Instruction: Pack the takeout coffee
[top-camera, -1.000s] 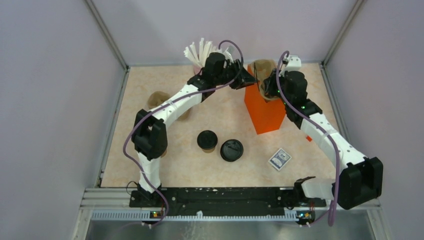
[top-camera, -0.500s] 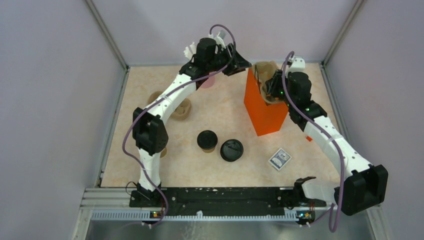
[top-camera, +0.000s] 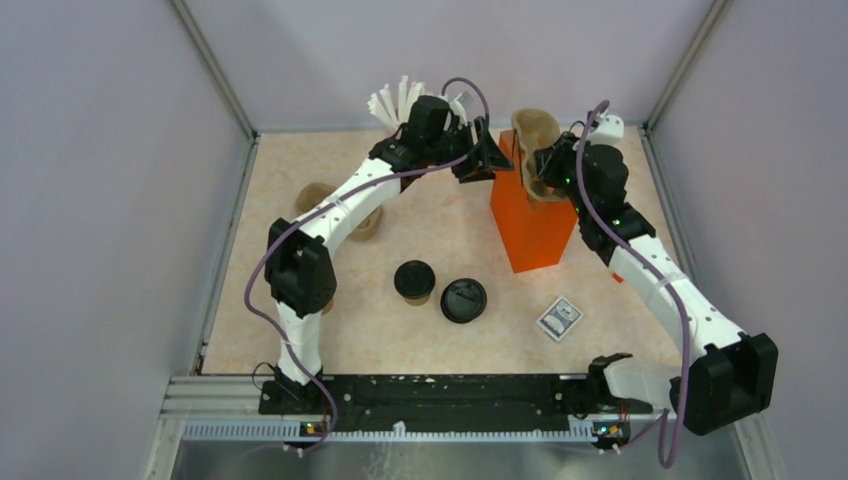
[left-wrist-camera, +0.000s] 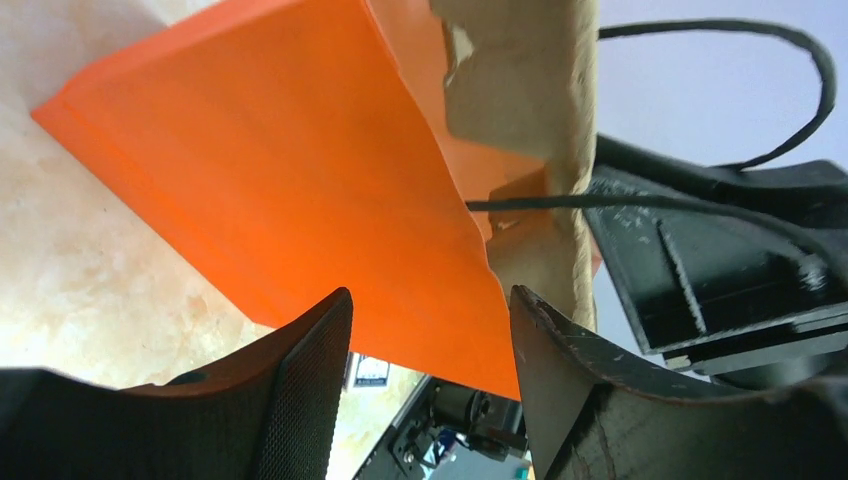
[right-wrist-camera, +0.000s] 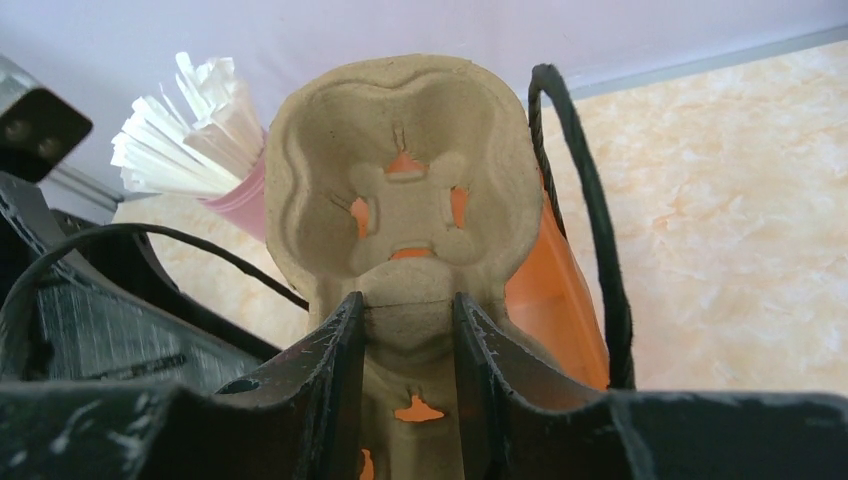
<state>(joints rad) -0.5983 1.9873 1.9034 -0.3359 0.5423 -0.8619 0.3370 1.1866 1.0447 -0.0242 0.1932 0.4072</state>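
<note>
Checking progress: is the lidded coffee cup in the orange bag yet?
Out. The lidded cup stands on the table, apart from the orange bag.

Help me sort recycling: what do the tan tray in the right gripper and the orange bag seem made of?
The tan tray: likely moulded paper pulp; matte, fibrous, softly pressed contours, rough-edged cut-outs. The orange bag: probably paper, smooth and matte, with sharp creases; a coating cannot be ruled out.
</note>
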